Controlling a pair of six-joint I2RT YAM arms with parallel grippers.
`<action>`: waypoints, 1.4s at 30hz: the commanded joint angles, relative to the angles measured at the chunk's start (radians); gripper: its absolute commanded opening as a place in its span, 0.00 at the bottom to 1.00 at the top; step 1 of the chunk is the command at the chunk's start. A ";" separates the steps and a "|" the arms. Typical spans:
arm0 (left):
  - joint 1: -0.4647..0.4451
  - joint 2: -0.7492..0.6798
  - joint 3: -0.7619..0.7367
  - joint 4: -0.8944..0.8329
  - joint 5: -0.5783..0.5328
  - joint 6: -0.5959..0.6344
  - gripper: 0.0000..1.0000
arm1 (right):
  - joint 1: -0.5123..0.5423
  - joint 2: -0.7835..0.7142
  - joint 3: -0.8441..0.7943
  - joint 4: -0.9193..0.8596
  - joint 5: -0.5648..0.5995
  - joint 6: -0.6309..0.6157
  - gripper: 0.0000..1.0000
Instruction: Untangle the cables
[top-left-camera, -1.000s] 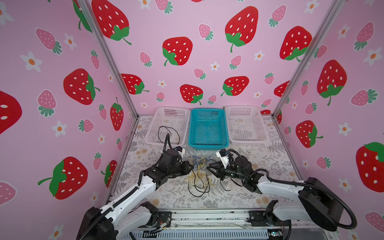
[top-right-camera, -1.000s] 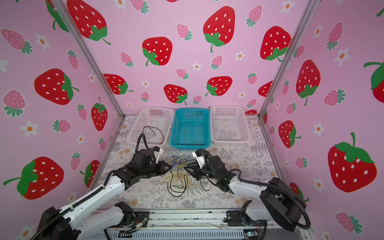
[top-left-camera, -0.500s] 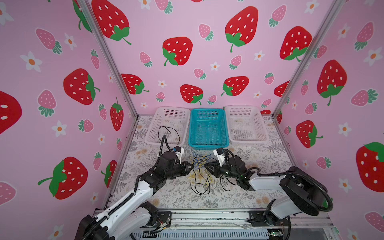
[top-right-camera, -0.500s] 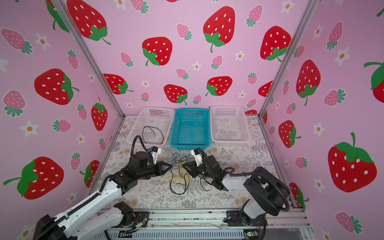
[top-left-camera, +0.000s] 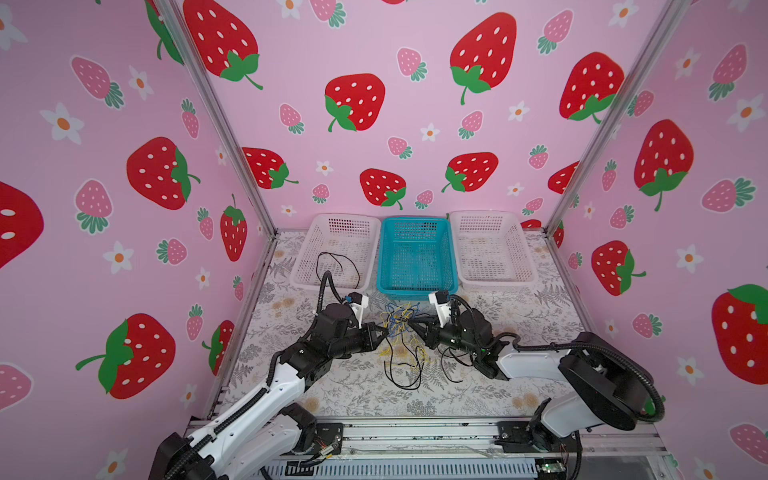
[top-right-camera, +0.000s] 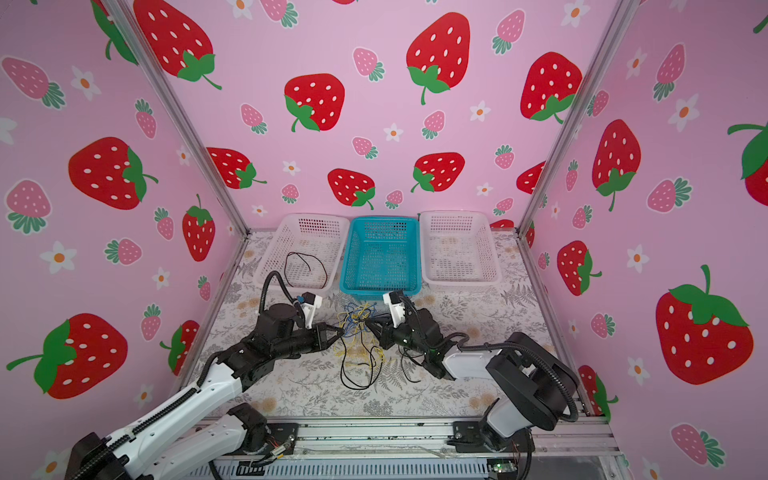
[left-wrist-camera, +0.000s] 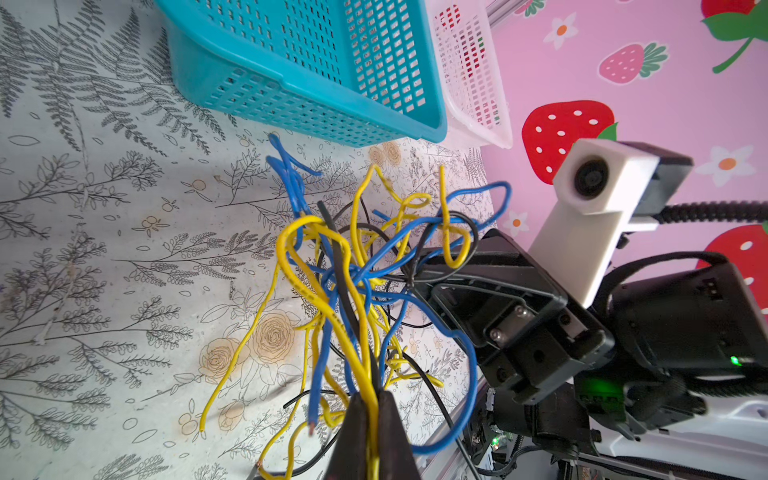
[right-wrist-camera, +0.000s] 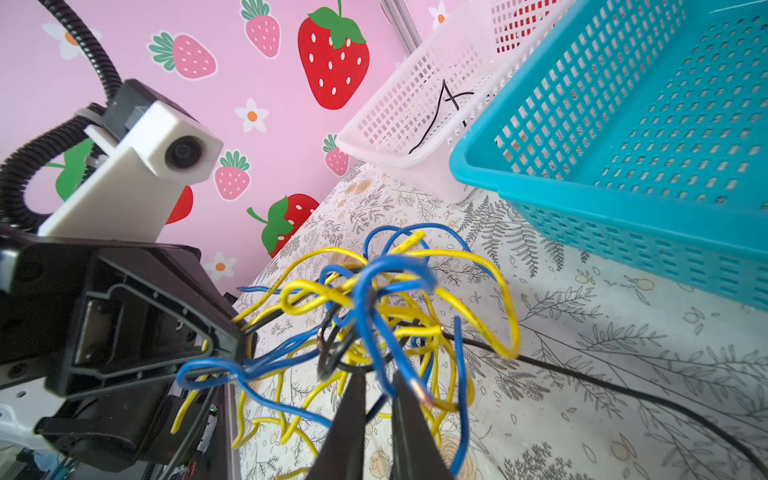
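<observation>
The cables (top-left-camera: 398, 321) (top-right-camera: 356, 322) are a knot of thin yellow, blue and black wires held above the floral table between both grippers, with loose ends trailing toward the front. My left gripper (top-left-camera: 384, 330) (top-right-camera: 340, 331) (left-wrist-camera: 372, 395) is shut on yellow and black strands at the knot's left side. My right gripper (top-left-camera: 411, 324) (top-right-camera: 370, 325) (right-wrist-camera: 380, 378) is still closing at the right side, nothing pinched yet between its fingertips. The tangle (left-wrist-camera: 353, 266) (right-wrist-camera: 386, 316) fills both wrist views.
Three baskets stand along the back: a white basket (top-left-camera: 332, 284) with a loose black wire (top-left-camera: 332, 259) in it, a blue basket (top-left-camera: 415, 289) just behind the knot, and another white basket (top-left-camera: 494, 283). Pink walls close in the left, right and back.
My right gripper has narrowed but not yet shut at the knot's right side. The left gripper stayed shut on its strands and barely moved.
</observation>
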 joint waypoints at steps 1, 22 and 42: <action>-0.010 -0.019 0.004 0.040 0.029 -0.011 0.00 | 0.000 0.005 0.033 0.031 0.035 -0.007 0.05; 0.021 0.008 0.061 -0.200 -0.165 0.050 0.00 | -0.100 -0.496 -0.097 -0.515 0.221 -0.174 0.00; 0.122 0.077 0.028 -0.275 -0.206 0.025 0.00 | -0.233 -0.836 0.073 -0.874 0.259 -0.232 0.00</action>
